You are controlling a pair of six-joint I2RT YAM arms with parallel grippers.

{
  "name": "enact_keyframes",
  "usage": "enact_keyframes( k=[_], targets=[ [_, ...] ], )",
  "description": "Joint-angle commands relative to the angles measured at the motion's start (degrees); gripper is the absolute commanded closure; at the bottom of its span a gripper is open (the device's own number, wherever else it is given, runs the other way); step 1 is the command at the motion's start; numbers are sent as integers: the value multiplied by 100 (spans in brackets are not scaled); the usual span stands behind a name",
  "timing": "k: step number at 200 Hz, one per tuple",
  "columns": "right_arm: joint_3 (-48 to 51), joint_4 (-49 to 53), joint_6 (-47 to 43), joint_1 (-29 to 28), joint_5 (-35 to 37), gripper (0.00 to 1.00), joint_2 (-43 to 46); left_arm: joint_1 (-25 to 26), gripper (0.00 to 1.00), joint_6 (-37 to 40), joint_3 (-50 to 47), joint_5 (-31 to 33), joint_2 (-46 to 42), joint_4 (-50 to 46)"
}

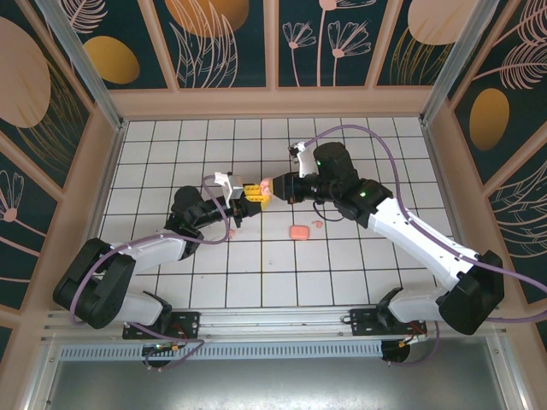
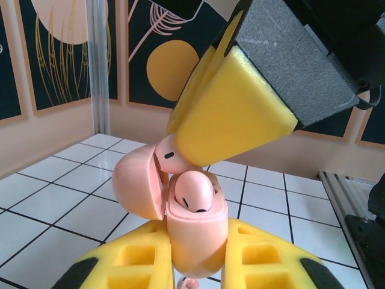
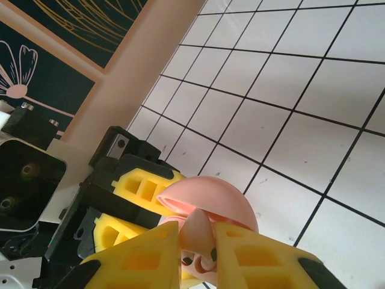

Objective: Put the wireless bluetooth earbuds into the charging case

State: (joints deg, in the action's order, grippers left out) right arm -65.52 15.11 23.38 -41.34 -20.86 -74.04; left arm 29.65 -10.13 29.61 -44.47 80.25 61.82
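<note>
Top external: seeing left hand [image 1: 249, 196] and right hand [image 1: 272, 185] tip to tip over the middle of the tiled tabletop [image 1: 171, 145]. Left wrist: confirming left hand closed on the charging case [image 2: 195, 241], gripped by its lower body between the yellow fingers [image 2: 129, 262], held upright and clear of the tiles. Lid [image 2: 137, 186] hinged open to the left. Finding first earbud [image 2: 194, 191] seated in the case, rounded end up. Finding second earbud [image 2: 170, 156] just above the open mouth, right against the lid's inner edge and up against first earbud; can't tell whether actually touching it. Pinched at the tip of right hand's fingers [image 2: 234, 114], reaching down from upper right. Right wrist: same second earbud [image 3: 195, 232] clamped between the two yellow fingers [image 3: 141, 262], so calling right hand closed on it. Open lid [image 3: 207, 195] directly behind, left hand's fingers [image 3: 144, 183] beyond that. Back on top external: noting a larger pink rounded piece [image 1: 299, 231] lying flat on the tabletop near the hands, a small pink bit [image 1: 317, 225] just beside it, and another small pink bit [image 1: 230, 232] close to the left arm. Too small to identify either bit.
</note>
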Motion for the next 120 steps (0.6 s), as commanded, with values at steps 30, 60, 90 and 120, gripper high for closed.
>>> enact_keyframes(
  k=[30, 60, 90, 120],
  targets=[
    [-115, 489, 578, -325, 851, 85, 56, 30, 89, 288, 80, 97, -151, 50],
    [-58, 506, 1136, -405, 1134, 87, 56, 33, 90, 343, 81, 162, -161, 14],
    [-76, 489, 1646, -613, 1329, 87, 22, 62, 90, 451, 52, 301, -206, -80],
    [-82, 466, 1847, -822, 1418, 86, -55, 91, 90, 502, 56, 345, -212, -99]
  ],
)
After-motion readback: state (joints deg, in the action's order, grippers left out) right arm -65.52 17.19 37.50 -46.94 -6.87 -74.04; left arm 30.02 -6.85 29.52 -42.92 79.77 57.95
